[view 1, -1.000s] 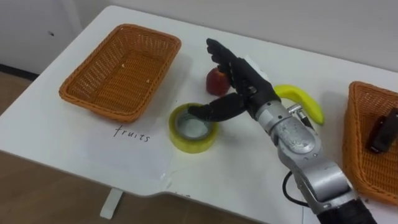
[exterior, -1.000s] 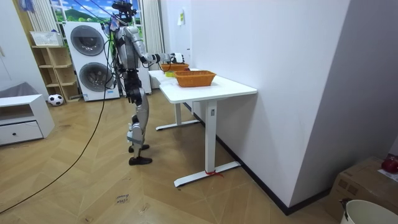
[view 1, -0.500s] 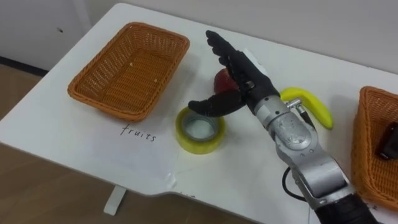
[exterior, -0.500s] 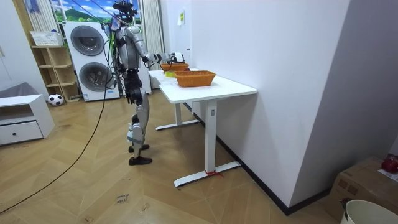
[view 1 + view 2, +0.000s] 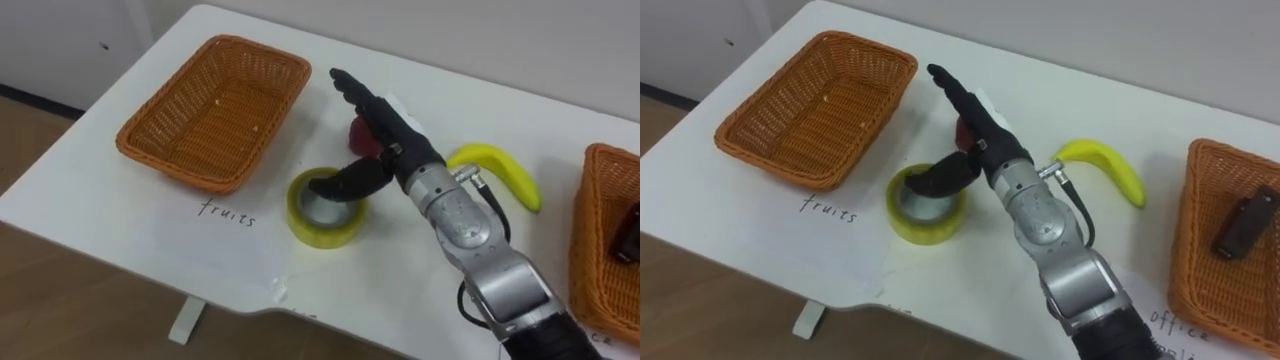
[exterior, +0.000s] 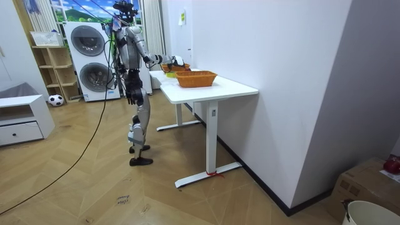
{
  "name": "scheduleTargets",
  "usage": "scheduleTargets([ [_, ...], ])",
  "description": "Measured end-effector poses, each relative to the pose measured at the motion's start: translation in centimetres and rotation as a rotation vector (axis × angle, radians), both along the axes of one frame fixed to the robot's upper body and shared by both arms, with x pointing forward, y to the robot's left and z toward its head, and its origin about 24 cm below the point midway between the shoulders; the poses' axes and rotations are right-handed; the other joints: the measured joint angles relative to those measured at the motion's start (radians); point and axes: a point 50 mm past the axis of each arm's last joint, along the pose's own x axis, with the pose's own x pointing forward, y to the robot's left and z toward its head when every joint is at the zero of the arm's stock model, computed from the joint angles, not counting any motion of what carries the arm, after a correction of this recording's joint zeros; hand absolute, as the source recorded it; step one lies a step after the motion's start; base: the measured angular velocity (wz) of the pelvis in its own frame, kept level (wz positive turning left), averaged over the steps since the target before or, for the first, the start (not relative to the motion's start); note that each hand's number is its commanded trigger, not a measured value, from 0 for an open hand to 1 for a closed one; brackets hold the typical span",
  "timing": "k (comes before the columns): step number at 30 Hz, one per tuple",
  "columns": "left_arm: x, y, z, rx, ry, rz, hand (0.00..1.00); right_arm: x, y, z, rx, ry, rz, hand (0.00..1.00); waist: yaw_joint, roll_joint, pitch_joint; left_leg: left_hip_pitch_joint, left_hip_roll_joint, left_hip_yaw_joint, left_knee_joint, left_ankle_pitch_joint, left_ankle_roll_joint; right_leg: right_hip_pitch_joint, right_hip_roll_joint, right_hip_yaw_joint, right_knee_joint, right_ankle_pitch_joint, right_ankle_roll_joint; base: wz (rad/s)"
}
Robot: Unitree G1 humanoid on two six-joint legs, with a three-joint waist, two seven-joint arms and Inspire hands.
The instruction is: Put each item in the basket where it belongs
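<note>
The robot stands at one long side of a white table (image 5: 120, 235), and in the room view 2 washing machines (image 6: 94, 59) are behind it. The right hand (image 5: 398, 150) reaches in from the lower right and hangs over the middle of the table. Its fingers (image 5: 362, 95) are stretched out nearly straight and point away from the robot, not closed on anything. The thumb (image 5: 345, 183) is bent down and to the left, and its tip overlaps the ring of the yellow tape roll (image 5: 322, 231) in the picture. I cannot tell if the thumb presses on the inner wall of the ring or only hangs in or over the hole. The tape roll lies flat on the table, in front of the hand and between the 2 baskets. A red apple (image 5: 357, 133) stands just behind the roll, partly hidden under the straight fingers. A yellow banana (image 5: 497, 170) lies on the table to the right of the wrist, apart from the apple. On the left is the left basket (image 5: 215, 180), orange wicker with nothing inside it, and a handwritten label is on the table just before its near edge. On the right is the right basket (image 5: 1200, 262), also orange wicker, and it holds 1 dark object (image 5: 1245, 228), too small to name.
</note>
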Motion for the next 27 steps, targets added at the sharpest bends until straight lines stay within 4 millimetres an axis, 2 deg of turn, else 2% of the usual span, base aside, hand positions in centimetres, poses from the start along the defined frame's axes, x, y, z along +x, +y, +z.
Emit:
scheduleTargets([
  [7, 0.0, 0.3, 0.1, 0.008, 0.004, 0.011, 0.00, 0.1, -0.4, -0.8, -0.081, 0.000, -0.014, 0.00, 0.001, 0.000, 0.0010, 0.003, -0.001, 0.000, 0.003, 0.000, 0.000, 0.006, 0.000, -0.001, 0.000, 0.000, 0.000, 0.00],
  [12, 0.8, 0.4, 0.1, 0.008, -0.013, 0.008, 0.00, 0.0, -0.5, -1.1, -0.108, -0.001, -0.018, 0.00, 0.001, -0.004, 0.0053, -0.001, 0.000, 0.000, -0.002, 0.000, 0.000, 0.003, 0.001, -0.007, 0.000, 0.000, 0.000, 0.00],
  [20, 1.4, 0.6, 0.2, 0.011, -0.034, 0.028, 0.00, -0.1, -0.3, -1.2, -0.132, -0.008, -0.009, 0.00, 0.001, -0.015, -0.0003, -0.001, 0.000, 0.000, -0.001, 0.000, 0.000, 0.002, 0.000, -0.008, 0.000, 0.000, 0.000, 0.00],
  [25, 1.5, 0.6, 0.3, 0.009, -0.050, 0.028, 0.00, -0.1, -0.3, -1.2, -0.133, -0.004, -0.002, 0.00, 0.000, -0.017, -0.0002, 0.003, -0.001, 0.000, 0.000, 0.001, 0.001, 0.004, -0.002, -0.011, 0.000, 0.000, 0.000, 0.00],
  [27, 1.5, 0.6, 0.3, 0.009, -0.053, 0.028, 0.00, -0.1, -0.3, -1.4, -0.137, 0.005, -0.002, 0.00, -0.002, -0.014, 0.0023, 0.006, -0.001, 0.000, -0.001, 0.001, 0.001, 0.009, -0.002, -0.010, -0.001, 0.000, 0.000, 0.00],
])
